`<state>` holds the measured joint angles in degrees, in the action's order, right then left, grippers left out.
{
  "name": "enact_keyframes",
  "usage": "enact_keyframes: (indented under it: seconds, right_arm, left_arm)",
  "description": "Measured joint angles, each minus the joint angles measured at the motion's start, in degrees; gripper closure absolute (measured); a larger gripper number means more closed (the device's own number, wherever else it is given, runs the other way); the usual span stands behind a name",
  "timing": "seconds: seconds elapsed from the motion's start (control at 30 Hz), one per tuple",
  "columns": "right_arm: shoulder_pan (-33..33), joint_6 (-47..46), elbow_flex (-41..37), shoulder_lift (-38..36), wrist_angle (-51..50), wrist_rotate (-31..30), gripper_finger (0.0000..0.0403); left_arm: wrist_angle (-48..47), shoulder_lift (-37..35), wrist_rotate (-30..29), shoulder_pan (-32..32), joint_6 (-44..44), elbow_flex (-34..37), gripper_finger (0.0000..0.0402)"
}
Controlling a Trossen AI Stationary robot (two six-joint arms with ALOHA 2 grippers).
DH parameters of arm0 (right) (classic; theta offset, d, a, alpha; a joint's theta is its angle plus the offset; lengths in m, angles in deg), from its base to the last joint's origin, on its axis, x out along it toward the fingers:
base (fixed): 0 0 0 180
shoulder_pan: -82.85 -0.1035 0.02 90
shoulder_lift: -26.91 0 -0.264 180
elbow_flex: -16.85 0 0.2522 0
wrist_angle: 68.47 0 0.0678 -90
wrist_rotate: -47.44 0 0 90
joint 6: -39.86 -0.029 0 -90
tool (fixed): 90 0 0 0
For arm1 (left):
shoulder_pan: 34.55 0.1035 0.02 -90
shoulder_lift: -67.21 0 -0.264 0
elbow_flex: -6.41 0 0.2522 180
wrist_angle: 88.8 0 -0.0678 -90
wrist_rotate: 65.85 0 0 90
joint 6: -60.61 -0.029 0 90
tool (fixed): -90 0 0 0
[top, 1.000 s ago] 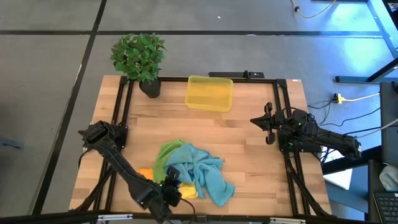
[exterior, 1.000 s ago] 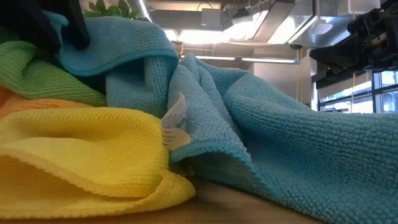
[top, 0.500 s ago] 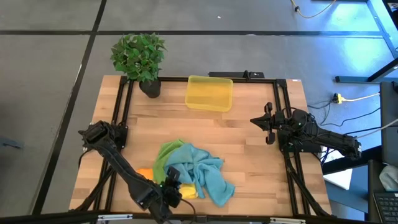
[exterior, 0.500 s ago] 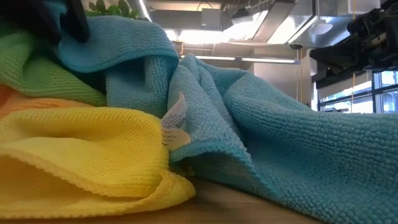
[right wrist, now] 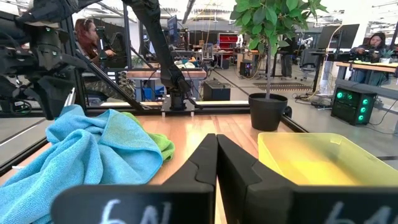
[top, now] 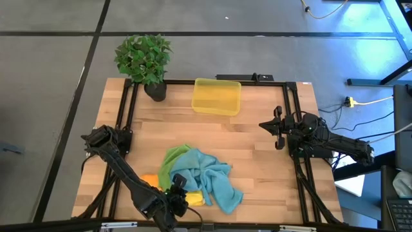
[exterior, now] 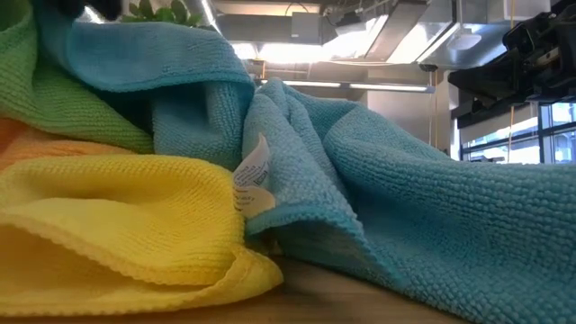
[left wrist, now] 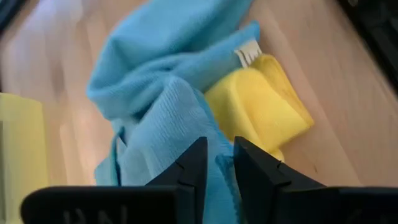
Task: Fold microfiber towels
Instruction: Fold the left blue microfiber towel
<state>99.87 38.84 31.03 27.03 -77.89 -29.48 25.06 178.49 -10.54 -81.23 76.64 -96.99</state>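
- Left pincer [left wrist: 217, 163] grasps a fold of the teal towel [left wrist: 163, 118]; the yellow towel [left wrist: 261, 106] lies beside it.
- Right pincer [right wrist: 216, 155] is clenched, empty, near the yellow bin [top: 217, 96].

Towels [top: 196, 177] heaped at table [top: 257, 161] front-centre, bin [top: 217, 96] behind, plant [top: 143, 61] at rear-left corner.

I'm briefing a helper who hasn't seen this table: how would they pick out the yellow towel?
Start at the wooden table and find the heap of cloths near its front edge, by the left gripper. The yellow towel lies at the bottom of the heap on the front side, mostly under the teal-blue towel. It is soft cloth, unlike the hard yellow bin at the far edge.
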Motion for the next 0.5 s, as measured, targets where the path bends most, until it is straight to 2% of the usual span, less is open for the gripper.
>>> enact_keyframes:
  seconds: [0.27, 0.5]
  right_arm:
    - [0.0, 0.0, 0.0, 0.0, 0.0, 0.0, 0.0392]
    - [0.0, 0.0, 0.0, 0.0, 0.0, 0.0, 0.0392]
  left_arm:
    - [-2.4, 0.0, 2.3, -0.3, 0.0, 0.0, 0.0393]
    - [-8.5, -0.2, -1.1, 0.0, 0.0, -2.7, 0.0401]
